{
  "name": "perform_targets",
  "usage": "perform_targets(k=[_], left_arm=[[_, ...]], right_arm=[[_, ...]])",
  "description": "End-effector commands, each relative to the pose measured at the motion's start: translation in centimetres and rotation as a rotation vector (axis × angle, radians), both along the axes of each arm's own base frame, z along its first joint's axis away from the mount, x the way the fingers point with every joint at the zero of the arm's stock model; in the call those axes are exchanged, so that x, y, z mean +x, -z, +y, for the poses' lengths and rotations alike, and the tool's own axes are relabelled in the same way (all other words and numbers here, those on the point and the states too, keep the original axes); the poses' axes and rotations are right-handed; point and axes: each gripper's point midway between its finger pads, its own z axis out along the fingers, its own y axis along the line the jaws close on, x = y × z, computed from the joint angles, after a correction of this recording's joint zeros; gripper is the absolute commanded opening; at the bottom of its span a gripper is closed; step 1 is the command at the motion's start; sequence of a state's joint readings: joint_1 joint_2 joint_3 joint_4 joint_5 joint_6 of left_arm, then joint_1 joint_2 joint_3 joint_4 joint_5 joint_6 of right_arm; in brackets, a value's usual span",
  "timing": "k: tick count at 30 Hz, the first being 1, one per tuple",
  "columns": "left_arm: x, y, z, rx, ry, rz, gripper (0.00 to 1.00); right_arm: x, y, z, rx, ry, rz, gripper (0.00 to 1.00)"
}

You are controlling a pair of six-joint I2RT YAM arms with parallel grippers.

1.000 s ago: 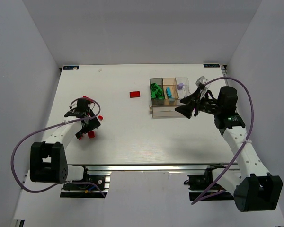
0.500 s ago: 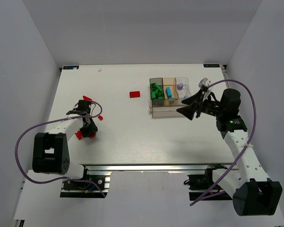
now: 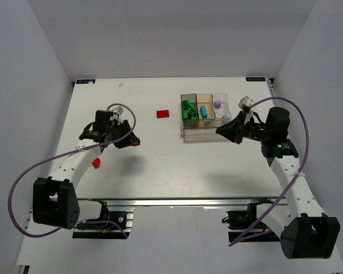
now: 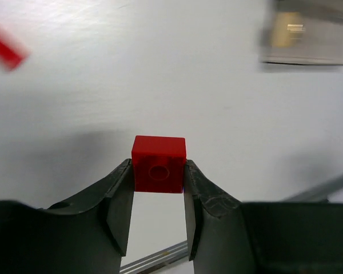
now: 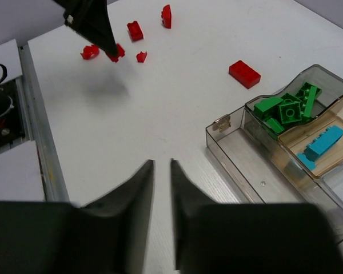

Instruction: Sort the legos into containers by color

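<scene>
I am looking down on the white table point(image 3: 160, 165), and I am taking the clear plastic four-compartment tray point(image 3: 201, 135) just right of its centre as my landmark.

The left gripper point(image 3: 130, 140) is hanging well to the left of the tray. Its jaws are partly closed and are pinching a small red square lego brick point(image 4: 158, 164) by its two side faces, with the brick sitting clear of the table.

The right gripper point(image 5: 162, 165) is hovering just beside the tray's right end. Its fingers are standing almost together with only a narrow slit between them, and they are gripping nothing.

Inside the tray, the green lego bricks point(image 3: 188, 109) are lying heaped in the smoky dark compartment. The cyan-blue lego pieces point(image 3: 204, 110) are lying in the tan compartment next to it. A small purple item point(image 3: 218, 105) is sitting in the clear square compartment, too small for me to identify.

A flat red lego brick point(image 3: 163, 113) is lying on the table near the tray's left side. Several smaller loose red legos point(image 5: 135, 29) are lying scattered well to the left of the tray, beyond the left gripper.
</scene>
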State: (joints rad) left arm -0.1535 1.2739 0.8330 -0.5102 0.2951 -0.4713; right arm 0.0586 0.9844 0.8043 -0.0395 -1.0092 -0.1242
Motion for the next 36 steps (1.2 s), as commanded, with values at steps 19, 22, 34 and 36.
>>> perform_targets(k=[19,22,34,36], left_arm=[[9.5,-4.3,-26.2,-0.028,0.502,-0.242,0.00],[11.3,-4.8,-26.7,-0.012,0.465,-0.281,0.05],[12.4,-3.1,-28.1,-0.001,0.511,-0.257,0.58],[12.1,-3.0,-28.0,0.000,0.519,-0.254,0.57]], right_arm=[[3.4,1.0,-3.5,-0.043,0.182,-0.006,0.00],[3.6,1.4,-3.6,-0.041,0.182,0.004,0.00],[4.6,3.0,-3.7,-0.081,0.183,0.026,0.34],[4.9,3.3,-3.8,-0.089,0.192,0.029,0.34]])
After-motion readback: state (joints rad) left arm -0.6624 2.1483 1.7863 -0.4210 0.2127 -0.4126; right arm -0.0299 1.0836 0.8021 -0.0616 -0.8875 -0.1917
